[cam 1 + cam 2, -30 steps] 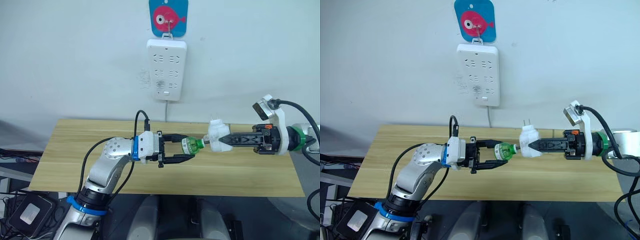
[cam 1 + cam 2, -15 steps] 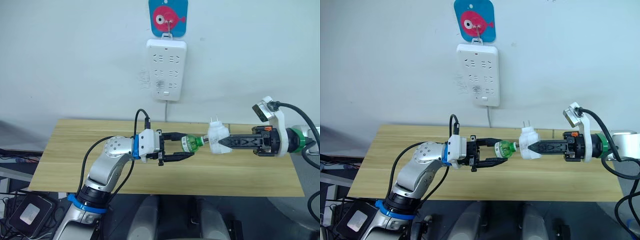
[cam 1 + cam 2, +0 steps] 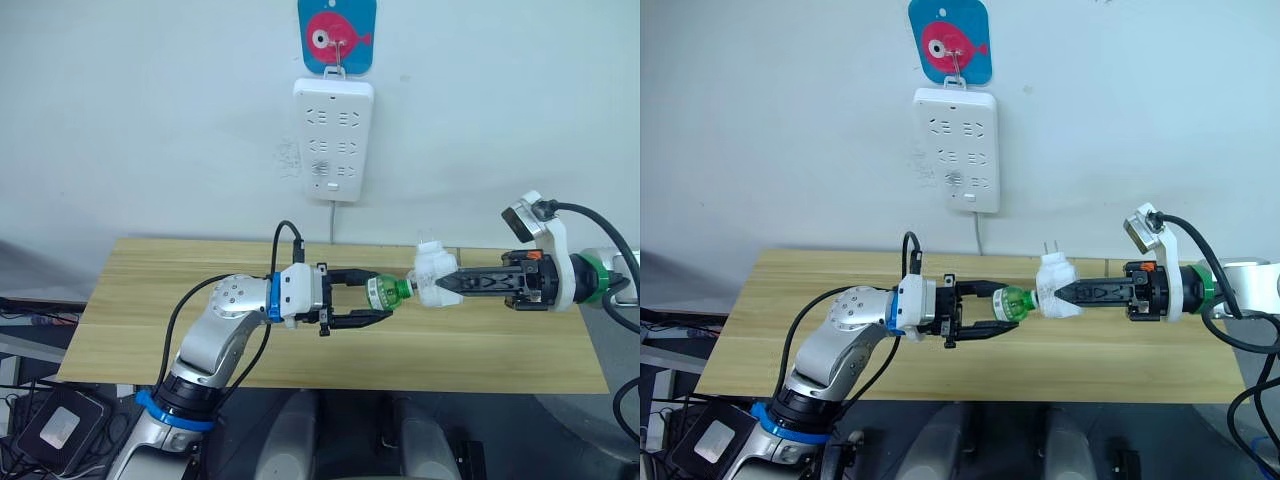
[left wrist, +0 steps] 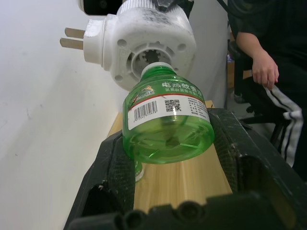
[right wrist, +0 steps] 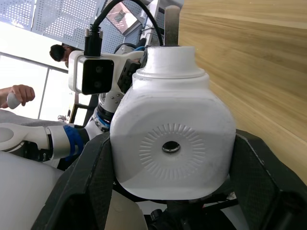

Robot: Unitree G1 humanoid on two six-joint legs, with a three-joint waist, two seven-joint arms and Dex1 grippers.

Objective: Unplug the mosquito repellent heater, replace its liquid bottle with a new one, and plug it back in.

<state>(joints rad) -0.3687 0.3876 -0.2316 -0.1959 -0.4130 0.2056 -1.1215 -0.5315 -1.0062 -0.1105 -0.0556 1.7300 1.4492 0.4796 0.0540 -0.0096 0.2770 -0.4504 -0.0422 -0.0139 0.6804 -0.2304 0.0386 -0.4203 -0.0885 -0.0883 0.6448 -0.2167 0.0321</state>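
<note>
Right tool (image 3: 447, 285) grips heater (image 3: 432, 277), bottle (image 3: 384, 292) in left tool (image 3: 381, 297).

Showing a light wooden table (image 3: 150, 300) with lengthwise grain, standing against the white wall and spanning most of the scene from left to right. Carrying one small pale green-and-white item (image 4: 138, 170) near its wall-side edge, partly hidden in the left wrist view, kind not determinable.
</note>
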